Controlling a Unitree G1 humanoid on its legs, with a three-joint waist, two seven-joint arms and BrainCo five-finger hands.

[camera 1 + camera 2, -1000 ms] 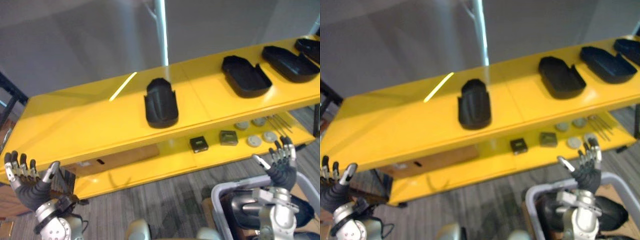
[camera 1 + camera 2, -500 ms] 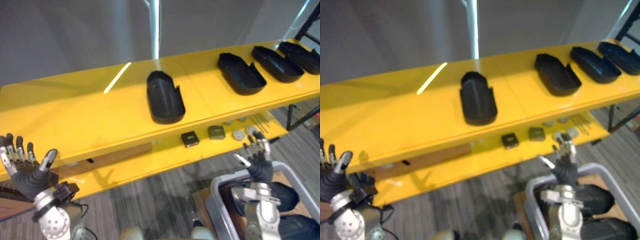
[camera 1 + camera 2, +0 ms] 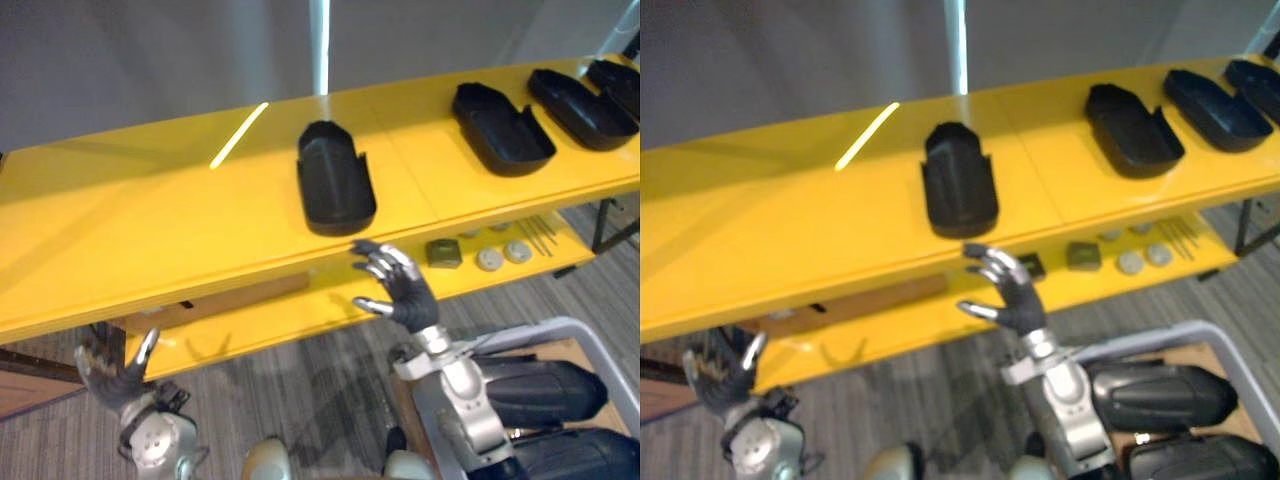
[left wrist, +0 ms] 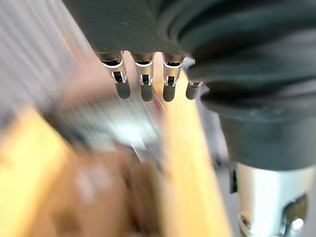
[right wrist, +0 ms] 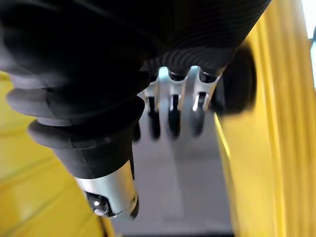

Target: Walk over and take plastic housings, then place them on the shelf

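Observation:
Several black plastic housings lie open side up on the top board of a yellow shelf [image 3: 180,240]. The middle housing [image 3: 335,190] sits near the front edge, with others to its right [image 3: 500,140] [image 3: 582,108]. My right hand [image 3: 405,290] is raised just below and in front of the middle housing, open, fingers spread, holding nothing. In the right wrist view its fingers [image 5: 170,108] point past the shelf edge [image 5: 266,148]. My left hand [image 3: 115,368] hangs low at the lower left, open and empty; its fingers [image 4: 143,84] are straight.
A grey bin [image 3: 590,330] at the lower right holds more dark housings [image 3: 540,385]. The lower shelf board carries a small box [image 3: 443,252], round discs [image 3: 490,259] and thin rods [image 3: 538,235]. Carpeted floor lies in front of the shelf.
My right hand has swung left from beside the bin to the shelf's front edge under the middle housing. My left hand has dropped lower. The camera has shifted.

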